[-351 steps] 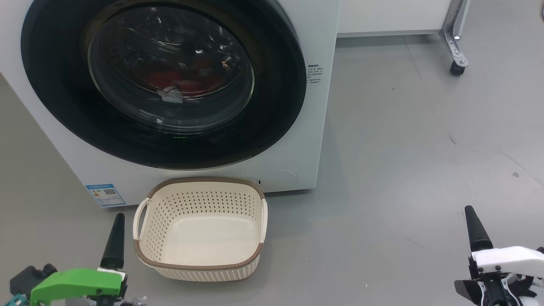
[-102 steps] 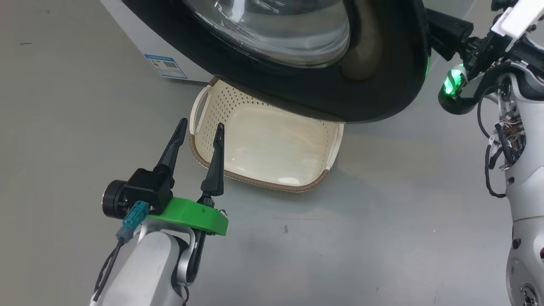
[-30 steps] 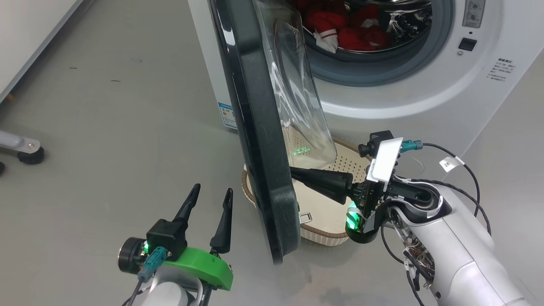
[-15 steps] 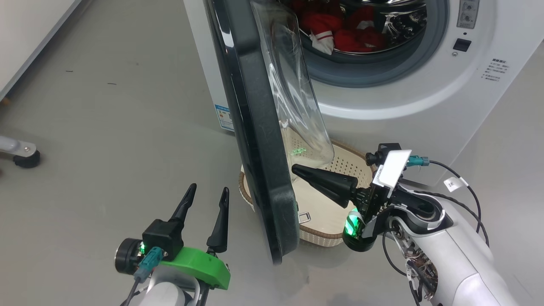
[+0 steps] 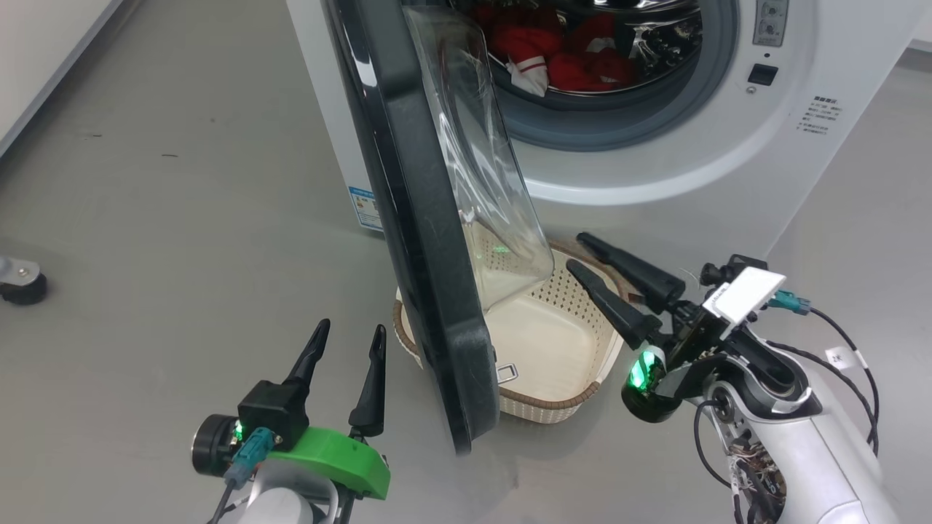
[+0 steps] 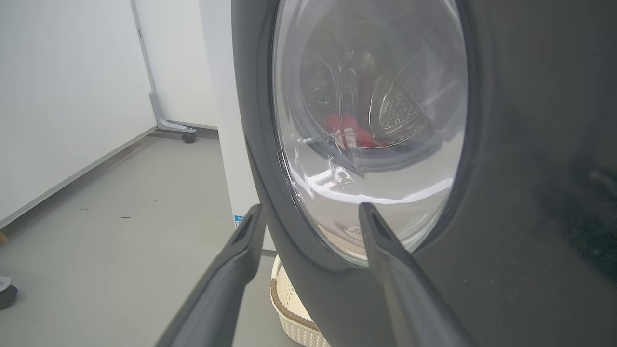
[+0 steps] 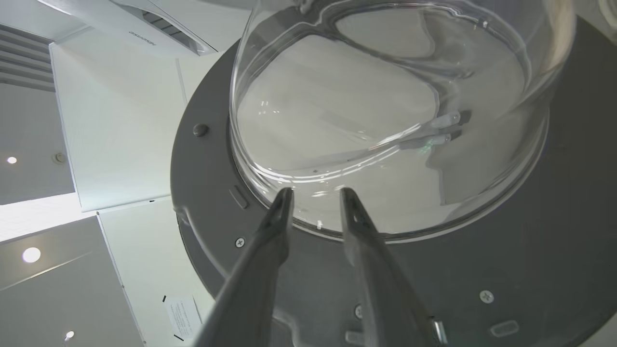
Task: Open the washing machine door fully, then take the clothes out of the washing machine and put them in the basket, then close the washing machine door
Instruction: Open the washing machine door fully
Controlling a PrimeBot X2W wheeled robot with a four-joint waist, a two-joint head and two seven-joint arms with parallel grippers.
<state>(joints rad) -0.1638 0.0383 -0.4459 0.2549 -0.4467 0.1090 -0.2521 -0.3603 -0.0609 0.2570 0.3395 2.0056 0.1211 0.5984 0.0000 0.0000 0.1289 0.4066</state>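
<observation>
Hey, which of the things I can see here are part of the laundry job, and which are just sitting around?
Part of the job:
washing machine door, standing open
washing machine
clothes, in the drum
basket, on the floor in front

Just lying about:
caster wheel, on the floor at the left
metal stand leg, by the wall
</observation>
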